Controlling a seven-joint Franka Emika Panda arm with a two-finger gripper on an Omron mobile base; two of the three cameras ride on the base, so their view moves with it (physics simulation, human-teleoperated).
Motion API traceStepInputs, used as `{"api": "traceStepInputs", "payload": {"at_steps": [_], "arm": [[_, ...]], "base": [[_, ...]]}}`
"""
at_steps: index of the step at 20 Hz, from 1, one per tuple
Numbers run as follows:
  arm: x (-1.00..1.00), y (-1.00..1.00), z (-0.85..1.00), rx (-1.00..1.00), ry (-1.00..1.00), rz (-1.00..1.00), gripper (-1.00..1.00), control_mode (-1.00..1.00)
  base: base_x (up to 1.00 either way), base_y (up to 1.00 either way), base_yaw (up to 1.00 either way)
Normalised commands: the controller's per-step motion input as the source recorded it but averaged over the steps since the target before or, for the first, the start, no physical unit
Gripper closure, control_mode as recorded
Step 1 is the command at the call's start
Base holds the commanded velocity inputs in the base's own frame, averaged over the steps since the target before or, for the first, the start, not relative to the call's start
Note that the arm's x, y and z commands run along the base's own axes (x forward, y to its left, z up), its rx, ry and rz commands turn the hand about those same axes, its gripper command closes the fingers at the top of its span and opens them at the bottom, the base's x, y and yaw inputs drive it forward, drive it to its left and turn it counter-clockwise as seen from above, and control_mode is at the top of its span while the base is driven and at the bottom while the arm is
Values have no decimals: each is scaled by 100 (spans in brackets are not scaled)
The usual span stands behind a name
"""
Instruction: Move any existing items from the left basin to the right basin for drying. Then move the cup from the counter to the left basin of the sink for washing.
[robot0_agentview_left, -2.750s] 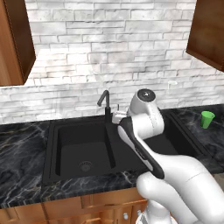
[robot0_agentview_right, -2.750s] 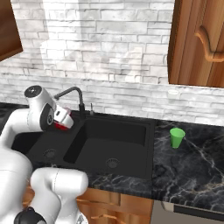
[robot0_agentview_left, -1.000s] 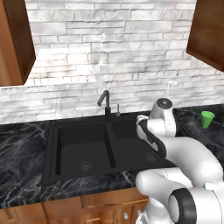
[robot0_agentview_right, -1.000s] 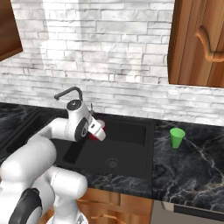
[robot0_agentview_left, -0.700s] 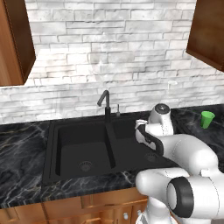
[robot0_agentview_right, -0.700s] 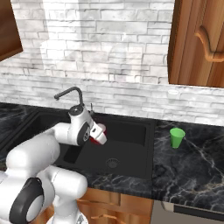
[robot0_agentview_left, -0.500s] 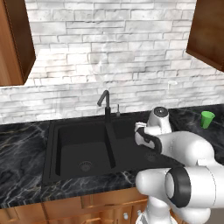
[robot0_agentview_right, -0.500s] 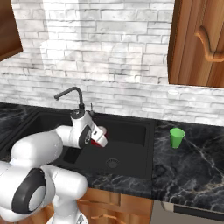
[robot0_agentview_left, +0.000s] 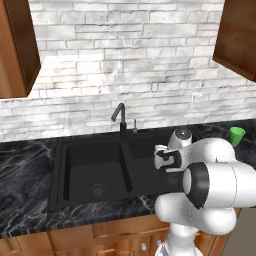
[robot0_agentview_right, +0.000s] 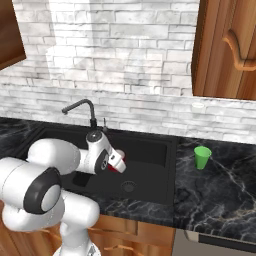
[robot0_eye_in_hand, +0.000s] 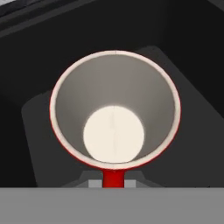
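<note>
While the black marble counter (robot0_agentview_left: 30, 160) runs the width of the brick-backed wall, the matte black double sink (robot0_agentview_right: 165, 145) is sunk into its middle, with a slim curved faucet (robot0_agentview_left: 120, 117) rising behind the ridge that parts its two halves. Its left basin (robot0_agentview_left: 95, 172) shows a round grey drain on a bare floor. Over the right basin (robot0_agentview_right: 145, 172), which also has a drain, the white arm bends low and reaches in. Its gripper (robot0_agentview_right: 118, 162) is clenched on the red cup (robot0_agentview_right: 120, 164), and in the right base view the cup is held inside that basin, above the floor and a little to the left of the drain. From the hand view the red cup (robot0_eye_in_hand: 114, 111) faces the camera mouth-first, its white inside and flat round bottom plain, with the dark basin floor behind it. Well apart, the small green cup (robot0_agentview_right: 202, 157) stands upright on the counter to the right of the sink.
</note>
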Motion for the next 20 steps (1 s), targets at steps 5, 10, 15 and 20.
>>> {"api": "traceStepInputs", "payload": {"at_steps": [5, 10, 15, 20], "arm": [[5, -1, -30, 0, 0, 1, 100, -100], [5, 0, -31, 0, 0, 2, 100, -100], [8, 0, -31, 0, 0, 3, 100, -100], [7, 0, -29, 0, 0, 3, 100, -100]], "base": [[0, 0, 0], [0, 0, 0], [0, 0, 0], [0, 0, 0]]}}
